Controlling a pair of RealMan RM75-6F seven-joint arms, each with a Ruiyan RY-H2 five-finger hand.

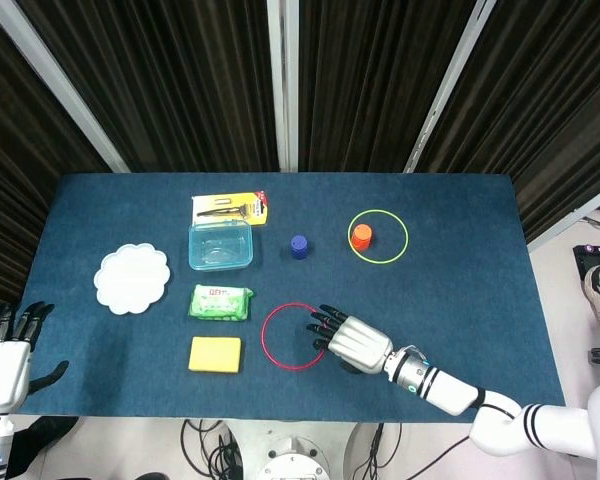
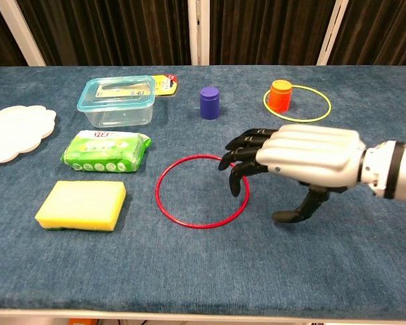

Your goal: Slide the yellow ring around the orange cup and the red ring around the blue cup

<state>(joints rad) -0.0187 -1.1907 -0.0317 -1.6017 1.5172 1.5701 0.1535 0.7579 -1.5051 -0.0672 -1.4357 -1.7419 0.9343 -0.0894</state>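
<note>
The yellow ring (image 1: 407, 237) (image 2: 299, 121) lies flat on the table around the orange cup (image 1: 361, 236) (image 2: 280, 95), which stands off-centre near the ring's left side. Left of it stands the blue cup (image 1: 299, 246) (image 2: 209, 102), alone. Nearer the front, the red ring (image 1: 263, 337) (image 2: 156, 193) lies flat. My right hand (image 1: 352, 341) (image 2: 304, 157) hovers palm down at the red ring's right edge, fingers apart and holding nothing. I cannot tell whether its fingertips touch the ring. My left hand (image 1: 5, 350) stays off the table's front left corner, fingers spread.
A clear lidded box (image 1: 220, 246) (image 2: 116, 100) and a razor pack (image 1: 231, 207) sit at the back left. A white plate (image 1: 131, 278) (image 2: 13, 133), a green wipes pack (image 1: 220, 302) (image 2: 105, 149) and a yellow sponge (image 1: 215, 354) (image 2: 81, 204) fill the left side.
</note>
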